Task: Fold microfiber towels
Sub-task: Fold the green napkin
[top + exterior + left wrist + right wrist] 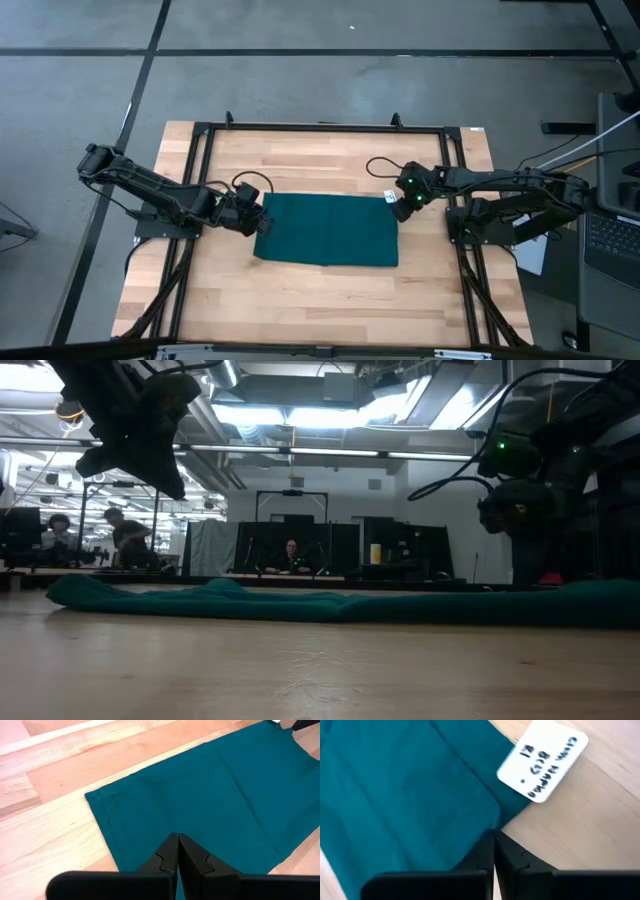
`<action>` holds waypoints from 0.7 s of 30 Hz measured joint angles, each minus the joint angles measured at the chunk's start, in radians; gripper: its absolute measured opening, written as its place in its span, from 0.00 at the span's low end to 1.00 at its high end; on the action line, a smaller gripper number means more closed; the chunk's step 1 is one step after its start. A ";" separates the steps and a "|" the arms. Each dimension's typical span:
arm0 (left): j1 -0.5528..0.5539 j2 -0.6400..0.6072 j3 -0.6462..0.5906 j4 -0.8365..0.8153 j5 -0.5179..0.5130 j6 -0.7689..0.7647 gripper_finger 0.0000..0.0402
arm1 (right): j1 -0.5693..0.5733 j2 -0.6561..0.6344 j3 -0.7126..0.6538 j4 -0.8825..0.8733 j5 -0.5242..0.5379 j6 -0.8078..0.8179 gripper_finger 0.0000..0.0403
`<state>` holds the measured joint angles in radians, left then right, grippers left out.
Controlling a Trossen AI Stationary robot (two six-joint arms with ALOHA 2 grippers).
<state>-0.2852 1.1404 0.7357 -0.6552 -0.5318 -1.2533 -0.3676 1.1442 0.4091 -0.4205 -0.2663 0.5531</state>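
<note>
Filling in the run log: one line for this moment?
towel: flat on table | left gripper: shut, well above towel's left end | right gripper: shut, at right edge by tag

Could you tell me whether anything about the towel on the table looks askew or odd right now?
Nothing much stands out: the towel lies flat, its white tag at one corner. Both grippers are shut, the right at one end, the left well above the other.

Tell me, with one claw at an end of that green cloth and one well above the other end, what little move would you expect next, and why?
Probably a small lift. The right gripper is shut at the towel's corner near the white tag, and the left gripper is shut well above the towel near the opposite short edge. The towel lies flat on the table, so raising the corner by the tag would likely start the fold. Whether the right gripper truly pinches cloth isn't clear.
</note>
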 joint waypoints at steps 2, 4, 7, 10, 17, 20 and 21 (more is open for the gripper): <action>0.000 0.000 0.000 0.000 0.000 0.000 0.00 | 0.000 0.000 0.000 0.002 0.020 0.008 0.07; 0.000 0.000 0.000 0.000 0.001 -0.005 0.00 | 0.000 0.000 0.000 0.002 0.050 0.016 0.16; 0.000 0.000 0.000 0.000 0.001 -0.007 0.00 | 0.000 0.000 0.000 0.002 0.064 0.027 0.28; 0.000 0.000 0.000 0.000 0.001 -0.007 0.00 | 0.000 0.000 0.000 0.000 0.064 0.035 0.36; 0.000 0.000 0.000 0.000 0.001 -0.005 0.00 | 0.001 0.000 -0.052 0.063 0.015 0.066 0.28; 0.000 0.000 0.000 0.000 0.001 -0.004 0.00 | 0.001 0.000 -0.061 0.089 0.007 0.068 0.15; 0.000 0.000 0.000 0.000 0.001 -0.004 0.00 | 0.001 0.000 -0.061 0.104 0.004 0.068 0.10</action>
<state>-0.2852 1.1404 0.7361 -0.6552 -0.5310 -1.2575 -0.3664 1.1442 0.3477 -0.3168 -0.2624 0.6209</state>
